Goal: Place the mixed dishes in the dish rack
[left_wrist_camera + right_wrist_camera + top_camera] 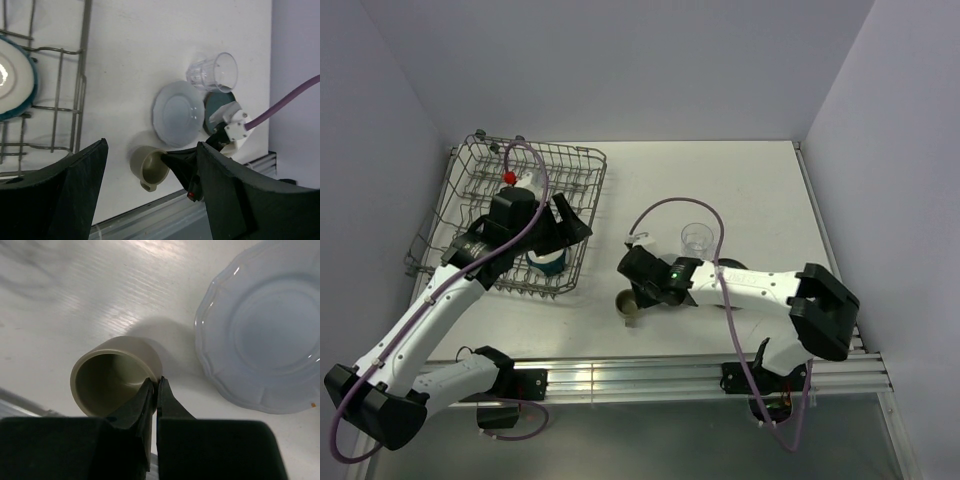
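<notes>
My right gripper [156, 382] is shut on the wall of the small olive-brown mug [107, 375], one finger inside the rim and one outside. The mug [628, 305] is held just above the white table near the front edge. The pale blue plate [265, 340] lies just right of it. Behind the plate, the clear glass tumbler [212, 72] lies beside the dark teal plate [217, 107]. The cream-inside bowl [12, 75] sits in the dish rack [480, 165]. My left gripper [570, 225] hangs open and holds nothing over the rack's near right corner.
The rack's right wire wall [82, 75] stands between the bowl and the mug. A purple cable [665, 205] loops above the right arm. An aluminium rail [620, 375] runs along the table's front edge. White walls close in the table.
</notes>
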Controlling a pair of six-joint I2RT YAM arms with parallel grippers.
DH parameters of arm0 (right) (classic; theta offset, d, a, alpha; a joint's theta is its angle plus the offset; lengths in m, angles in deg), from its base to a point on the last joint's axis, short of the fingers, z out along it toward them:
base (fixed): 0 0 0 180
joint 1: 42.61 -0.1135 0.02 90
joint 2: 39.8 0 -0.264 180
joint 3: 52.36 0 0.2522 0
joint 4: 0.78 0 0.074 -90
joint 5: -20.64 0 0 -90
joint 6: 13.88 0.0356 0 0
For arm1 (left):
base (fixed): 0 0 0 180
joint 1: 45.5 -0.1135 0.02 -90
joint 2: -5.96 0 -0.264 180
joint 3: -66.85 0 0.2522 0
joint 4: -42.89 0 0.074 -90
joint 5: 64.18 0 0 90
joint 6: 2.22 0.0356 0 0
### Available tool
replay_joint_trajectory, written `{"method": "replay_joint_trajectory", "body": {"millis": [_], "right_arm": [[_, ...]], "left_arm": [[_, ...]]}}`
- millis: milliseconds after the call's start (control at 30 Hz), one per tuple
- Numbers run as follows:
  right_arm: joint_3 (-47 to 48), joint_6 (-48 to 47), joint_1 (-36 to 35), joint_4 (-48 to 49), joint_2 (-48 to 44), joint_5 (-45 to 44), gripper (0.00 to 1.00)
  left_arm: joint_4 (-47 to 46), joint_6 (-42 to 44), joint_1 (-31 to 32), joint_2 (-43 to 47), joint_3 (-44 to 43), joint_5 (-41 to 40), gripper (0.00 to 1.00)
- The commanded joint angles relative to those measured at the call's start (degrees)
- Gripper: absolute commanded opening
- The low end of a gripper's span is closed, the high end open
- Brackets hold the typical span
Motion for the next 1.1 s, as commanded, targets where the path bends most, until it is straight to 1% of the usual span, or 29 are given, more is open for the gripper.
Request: {"method": "replay_joint_trajectory", "body": {"millis": [0, 67, 100, 133, 167, 233, 267, 300, 400, 433, 500, 567, 600, 700, 800, 1033, 1067], "right_arm": [[2.2, -1.0, 1.5, 4.5, -10.7, 0.0, 0.0], [0.9, -1.4, 5.3, 6.8, -15.0, 3.3, 0.0], [0.2, -1.2, 7.4, 9.2, -19.7, 8.2, 0.0], [-0.6, -1.2, 9.7, 10.5, -22.1, 11.2, 0.0], [-1.9, -0.7, 14.5, 11.9, -26.5, 13.8, 0.0], [-2.6, -0.3, 19.0, 14.3, -30.0, 19.6, 0.0], [-2.4, -0.2, 21.0, 14.5, -31.2, 24.3, 0.0], [-1.2, -0.3, 23.8, 14.6, -32.8, 26.2, 0.0], [1.8, 0.1, 27.1, 14.7, -34.1, 32.8, 0.0], [2.6, 1.0, 27.4, 15.5, -34.6, 35.4, 0.0], [3.0, 2.0, 27.8, 16.8, -35.0, 36.9, 0.0], [3.1, 3.4, 27.9, 18.9, -35.3, 38.1, 0.0], [3.2, 3.8, 27.9, 19.3, -35.2, 38.8, 0.0], [3.3, 4.3, 27.9, 20.8, -34.8, 39.3, 0.0], [3.0, 4.6, 27.9, 22.5, -34.2, 39.6, 0.0], [1.4, 5.6, 27.9, 26.7, -33.0, 39.9, 0.0], [1.3, 5.7, 27.9, 28.6, -32.9, 39.7, 0.0]], "left_arm": [[-5.6, -1.5, 0.4, 2.5, -2.2, 8.1, 0.78], [-8.3, -3.0, 0.3, 3.4, -0.8, 11.3, 0.78], [-11.7, -3.4, 0.3, 4.4, -0.1, 14.5, 0.78], [-13.4, -3.8, 0.3, 4.9, 0.5, 16.1, 0.78], [-15.0, -4.4, 0.3, 5.1, 1.8, 17.8, 0.78], [-20.1, -4.9, 0.4, 5.7, 3.2, 22.4, 0.79], [-22.0, -5.2, 0.4, 5.9, 4.0, 24.0, 0.79], [-23.9, -6.0, 0.3, 5.7, 5.6, 25.5, 0.79], [-31.9, -8.9, 0.4, 4.7, 8.9, 31.8, 0.77], [-35.7, -10.3, 0.4, 4.4, 10.3, 33.8, 0.76], [-39.8, -11.5, 0.4, 4.2, 11.7, 35.1, 0.75], [-43.3, -13.7, 0.5, 4.4, 13.8, 36.0, 0.75], [-47.4, -14.7, 0.5, 4.5, 14.5, 37.3, 0.75], [-53.0, -17.7, 1.0, 4.6, 15.9, 39.0, 0.74], [-53.6, -18.4, 1.4, 4.8, 16.0, 38.9, 0.73], [-58.4, -22.3, 1.9, 4.3, 18.2, 40.0, 0.7], [-59.3, -22.8, 1.9, 4.2, 18.5, 40.3, 0.7]]}}
